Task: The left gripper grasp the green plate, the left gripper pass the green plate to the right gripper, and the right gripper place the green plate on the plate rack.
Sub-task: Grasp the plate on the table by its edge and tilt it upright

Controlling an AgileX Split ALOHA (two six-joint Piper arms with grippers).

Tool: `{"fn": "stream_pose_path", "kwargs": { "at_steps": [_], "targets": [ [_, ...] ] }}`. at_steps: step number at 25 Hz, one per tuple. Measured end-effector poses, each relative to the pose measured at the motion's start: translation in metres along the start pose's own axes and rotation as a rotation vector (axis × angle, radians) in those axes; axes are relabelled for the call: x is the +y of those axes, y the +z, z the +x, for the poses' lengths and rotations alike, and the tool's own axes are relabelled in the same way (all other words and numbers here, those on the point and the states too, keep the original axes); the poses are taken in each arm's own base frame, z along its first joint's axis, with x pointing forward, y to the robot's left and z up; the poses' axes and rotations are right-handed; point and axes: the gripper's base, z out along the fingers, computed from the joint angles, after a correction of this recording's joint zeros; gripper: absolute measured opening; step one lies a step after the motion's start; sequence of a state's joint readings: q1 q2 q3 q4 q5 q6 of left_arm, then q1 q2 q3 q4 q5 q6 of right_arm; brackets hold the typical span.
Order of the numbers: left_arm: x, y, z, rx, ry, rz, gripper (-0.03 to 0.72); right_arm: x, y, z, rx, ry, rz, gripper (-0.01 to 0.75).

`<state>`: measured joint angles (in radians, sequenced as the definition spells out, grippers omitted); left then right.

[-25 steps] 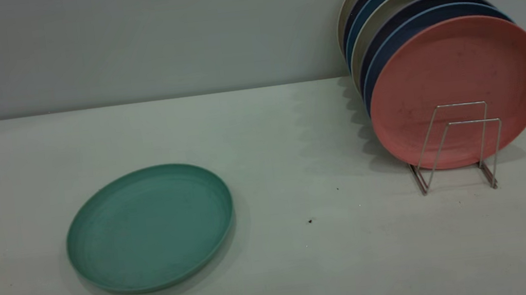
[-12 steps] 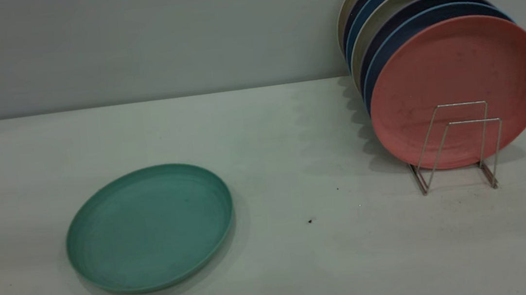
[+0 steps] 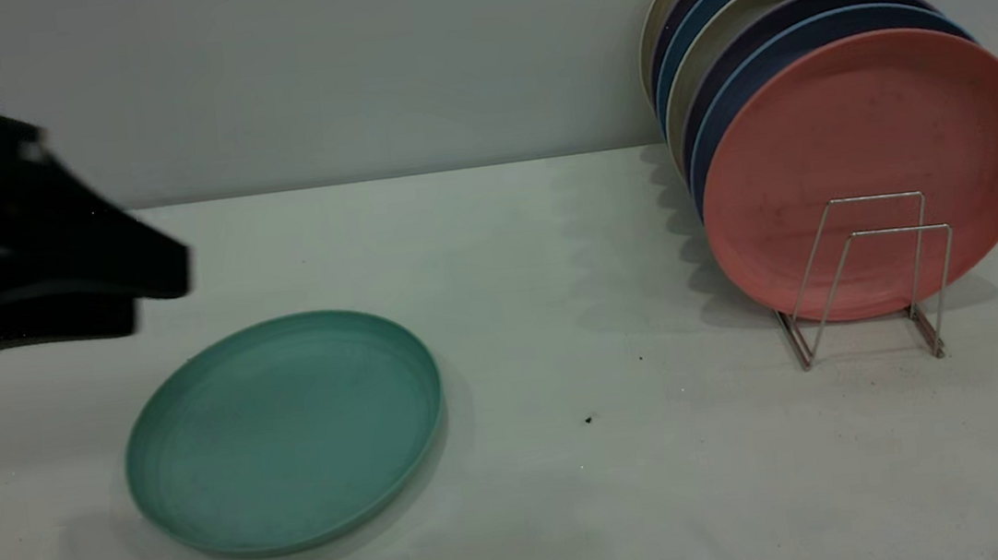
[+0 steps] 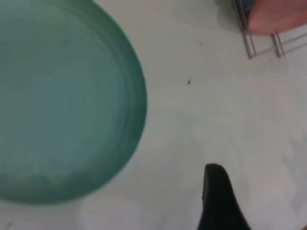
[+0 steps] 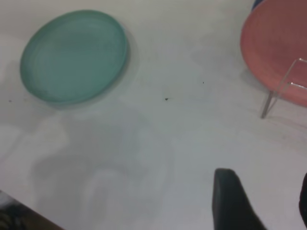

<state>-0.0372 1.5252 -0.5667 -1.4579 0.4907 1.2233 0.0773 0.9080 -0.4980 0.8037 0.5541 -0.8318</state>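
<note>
The green plate [image 3: 283, 432] lies flat on the white table at the front left, and nothing touches it. My left gripper [image 3: 160, 302] hovers high above the table on the camera's side of the plate, open and empty. In the left wrist view the green plate [image 4: 62, 96] fills one side and a single black finger [image 4: 218, 196] shows beside it. The plate rack [image 3: 876, 198] stands at the far right. My right gripper [image 5: 264, 181] is open over bare table, with the green plate [image 5: 74, 55] far from it. The exterior view does not show the right gripper.
Several plates stand upright in the rack, a salmon-pink plate [image 3: 864, 130] in front, blue and beige ones behind. Two front wire loops hold nothing. A grey wall [image 3: 346, 64] rises behind the table. Small dark specks [image 3: 588, 419] dot the table middle.
My left gripper has come into the exterior view from the left; earlier no arm showed there. The green plate and the rack have not moved.
</note>
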Motion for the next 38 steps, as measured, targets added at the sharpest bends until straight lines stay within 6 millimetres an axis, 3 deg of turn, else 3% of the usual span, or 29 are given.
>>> {"fn": "stream_pose_path", "kwargs": {
  "at_steps": [5,9,12,21,31,34,38],
  "targets": [
    [0.056,0.010,-0.015,-0.001,-0.197,0.015,0.465,-0.006,0.011,-0.001,0.015,-0.003,0.014,0.366],
    [0.101,0.009,-0.009,-0.011,-0.334,-0.039,0.465,-0.007,0.013,-0.002,0.004,0.000,0.019,0.366],
    [0.123,0.014,0.000,0.000,-0.408,-0.066,0.465,-0.008,0.013,-0.003,-0.009,0.004,0.023,0.366],
    [0.152,0.047,0.024,0.014,-0.553,-0.071,0.465,-0.010,0.013,-0.005,-0.027,-0.005,0.041,0.366],
    [0.172,0.075,0.032,0.037,-0.604,-0.001,0.444,-0.012,0.013,-0.006,-0.045,-0.003,0.064,0.366],
    [0.177,0.081,0.030,0.032,-0.607,0.025,0.393,-0.012,0.013,-0.006,-0.046,-0.005,0.065,0.366],
    [0.181,0.085,0.022,0.015,-0.592,0.033,0.224,-0.012,0.013,-0.007,-0.048,-0.004,0.067,0.366]
  ]
}}
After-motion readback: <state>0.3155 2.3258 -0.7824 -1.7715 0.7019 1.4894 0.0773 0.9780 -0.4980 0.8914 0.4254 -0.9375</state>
